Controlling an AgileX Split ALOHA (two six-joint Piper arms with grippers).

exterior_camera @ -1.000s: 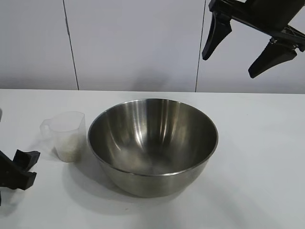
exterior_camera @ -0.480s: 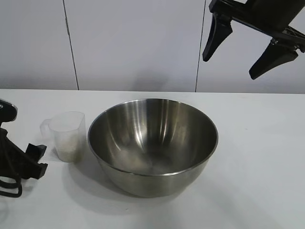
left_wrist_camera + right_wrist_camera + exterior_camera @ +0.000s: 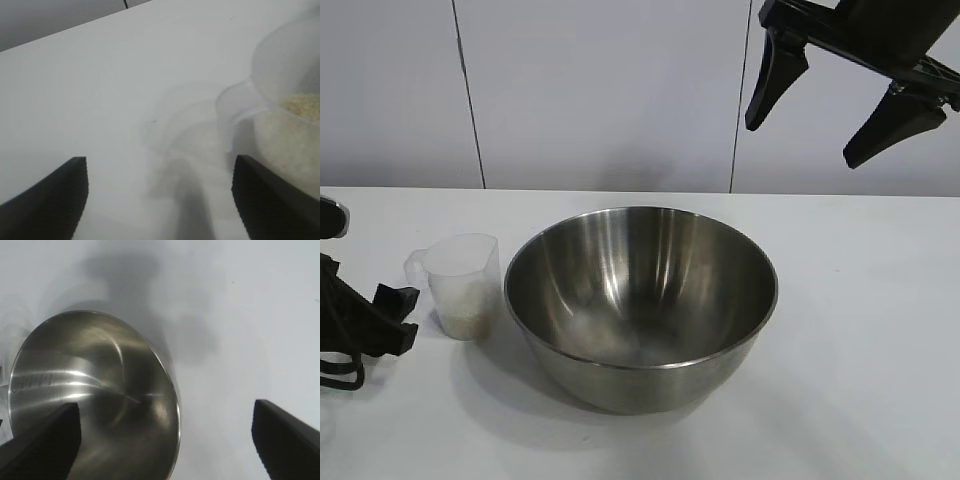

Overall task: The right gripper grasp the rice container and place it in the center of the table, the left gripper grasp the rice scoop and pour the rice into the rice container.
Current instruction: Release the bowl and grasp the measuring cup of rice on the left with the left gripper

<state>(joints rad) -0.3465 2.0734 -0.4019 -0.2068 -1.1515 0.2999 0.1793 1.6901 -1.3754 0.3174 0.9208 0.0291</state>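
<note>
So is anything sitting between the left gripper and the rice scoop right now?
Nothing visible. The open left gripper faces the rice scoop across bare table; the rice container stands on the scoop's far side.

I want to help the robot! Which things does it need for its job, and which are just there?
Needed:
- rice scoop holding rice
- rice container
- left gripper, open
- right gripper, open
- table

Just there:
- grey wall

One bowl point(image 3: 640, 300), one scoop point(image 3: 460, 283), two grippers
</note>
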